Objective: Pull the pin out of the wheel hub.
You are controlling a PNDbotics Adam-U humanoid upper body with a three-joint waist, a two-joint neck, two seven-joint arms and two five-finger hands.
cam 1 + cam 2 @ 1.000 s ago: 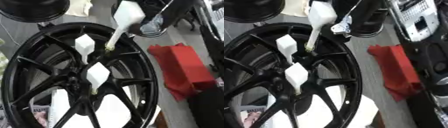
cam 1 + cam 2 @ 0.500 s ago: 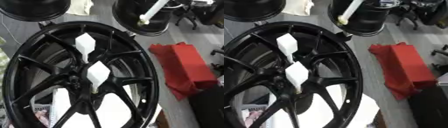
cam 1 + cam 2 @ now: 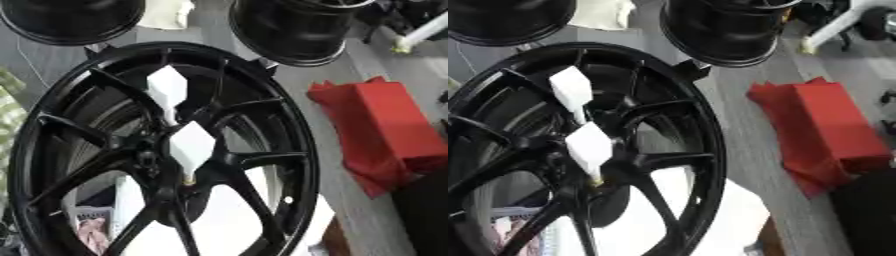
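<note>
In the left eye view a large black multi-spoke alloy wheel hub [image 3: 262,159] fills the left and middle of the grey surface [image 3: 324,100], its rim running past the near edge of the picture. Two white pins with diamond-shaped block heads stand in its centre: the upper white pin [image 3: 166,87] and the lower white pin [image 3: 191,145]. Each has its long axis nearly upright in the picture, head toward the far side, thin shank pointing down into the spokes; the lower one ends in a yellowish tip by the hub's middle. A third, loose white pin [image 3: 424,32] shows at the far right corner, well apart from the hub, slanting from upper right to lower left with its yellowish tip lowest. Neither hand shows, so I cannot tell how the fingers stand. A crumpled red cloth bag [image 3: 385,135] lies near the hub's right rim, with a strip of bare grey between them. In the right eye view the loose pin's shaft appears longer, on the same slant, just right of a black wheel barrel [image 3: 728,30] standing at the far edge; a second black wheel [image 3: 509,20] sits at the far left corner, touching or nearly touching the hub's far rim.
</note>
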